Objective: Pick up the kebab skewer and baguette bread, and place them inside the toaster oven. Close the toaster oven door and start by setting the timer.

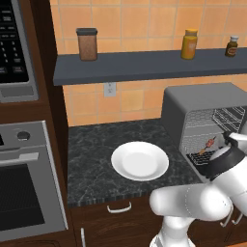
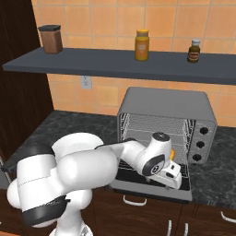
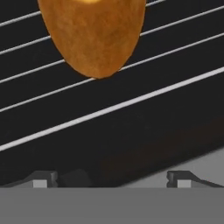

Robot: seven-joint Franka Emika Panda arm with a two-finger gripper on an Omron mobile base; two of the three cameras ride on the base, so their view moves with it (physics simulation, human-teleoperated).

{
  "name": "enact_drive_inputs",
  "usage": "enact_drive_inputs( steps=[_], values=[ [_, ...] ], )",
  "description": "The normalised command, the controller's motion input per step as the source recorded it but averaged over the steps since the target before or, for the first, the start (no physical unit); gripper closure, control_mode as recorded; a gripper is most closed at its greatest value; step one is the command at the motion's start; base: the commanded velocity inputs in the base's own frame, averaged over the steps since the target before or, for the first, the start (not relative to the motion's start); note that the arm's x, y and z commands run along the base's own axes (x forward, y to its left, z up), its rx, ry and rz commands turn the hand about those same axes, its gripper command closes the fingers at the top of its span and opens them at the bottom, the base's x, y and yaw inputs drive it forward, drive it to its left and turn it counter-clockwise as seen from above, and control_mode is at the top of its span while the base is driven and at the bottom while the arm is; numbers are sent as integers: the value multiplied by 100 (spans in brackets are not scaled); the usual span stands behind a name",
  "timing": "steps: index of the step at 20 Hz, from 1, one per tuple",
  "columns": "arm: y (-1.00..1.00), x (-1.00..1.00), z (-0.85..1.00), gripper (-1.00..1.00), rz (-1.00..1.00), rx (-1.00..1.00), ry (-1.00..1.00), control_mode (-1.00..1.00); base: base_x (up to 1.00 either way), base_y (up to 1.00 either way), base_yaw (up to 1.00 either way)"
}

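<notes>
On the toaster oven's (image 2: 161, 120) wire rack (image 3: 109, 107) lies the baguette bread (image 3: 94, 37), its long axis running away from the gripper (image 3: 109, 179), directly ahead. The 2 fingertips stand wide apart, empty, just short of its near end.

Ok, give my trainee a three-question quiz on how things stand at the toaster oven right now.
1. True or false: the toaster oven door is shut.
2. What lies on the wire rack ahead of the gripper: A kebab skewer, B baguette bread, C jar?
3. Is the white plate holding any food?

Key: 1 false, it hangs open. 2 B, the baguette bread; the jaws stand open, apart from it. 3 No, it is bare.
</notes>
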Motion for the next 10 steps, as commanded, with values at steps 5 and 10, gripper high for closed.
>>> enact_drive_inputs(
  steps=[5, 10],
  values=[
    [37, 24, -17, -100, -12, 0, -13, -100, 0, 0, 0],
    [39, 37, -14, -100, -16, -3, -14, -100, 0, 0, 0]
  ],
)
